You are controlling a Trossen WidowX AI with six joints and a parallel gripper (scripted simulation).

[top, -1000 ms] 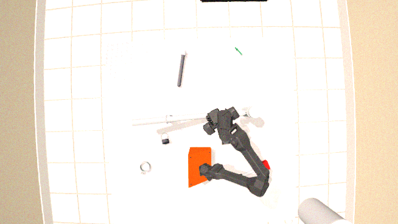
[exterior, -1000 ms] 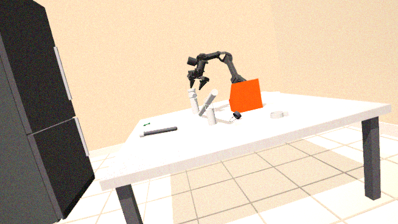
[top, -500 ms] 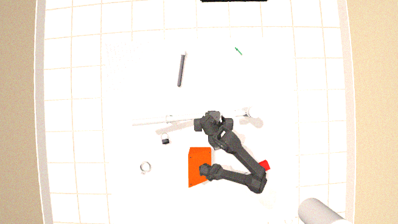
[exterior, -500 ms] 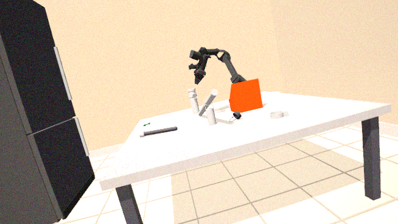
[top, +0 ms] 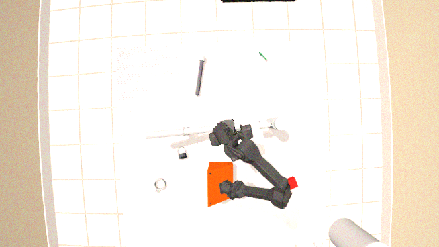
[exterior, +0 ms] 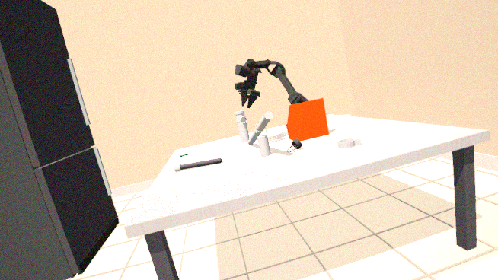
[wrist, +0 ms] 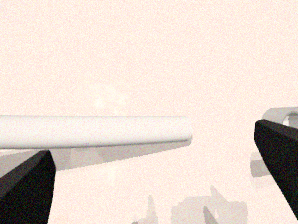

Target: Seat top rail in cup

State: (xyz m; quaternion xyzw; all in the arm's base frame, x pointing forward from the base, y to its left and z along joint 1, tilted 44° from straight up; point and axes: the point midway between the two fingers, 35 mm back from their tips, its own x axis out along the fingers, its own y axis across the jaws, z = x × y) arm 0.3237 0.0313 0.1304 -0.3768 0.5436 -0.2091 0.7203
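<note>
The white top rail [top: 164,133] [exterior: 262,124] [wrist: 93,129] runs through the loop cap on the short post [exterior: 264,146] and slopes down toward the big post [top: 274,124] [exterior: 243,131]. In the wrist view its cut end stops short of a pale fitting on the big post [wrist: 290,117], with bare table between them. My gripper [top: 231,129] [exterior: 248,102] [wrist: 156,145] hangs above the rail's cut end. It is wide open, empty and clear of the rail. In the overhead view it hides the rail's end.
A dark grey rod [top: 200,77] [exterior: 199,163] and a small green piece [top: 263,56] [exterior: 183,155] lie at the back. A padlock [top: 182,153] [exterior: 295,144], a metal ring [top: 160,184] [exterior: 347,143] and an orange box [top: 219,182] [exterior: 308,119] sit near the arm's base. A black cabinet [exterior: 38,114] stands beside the table.
</note>
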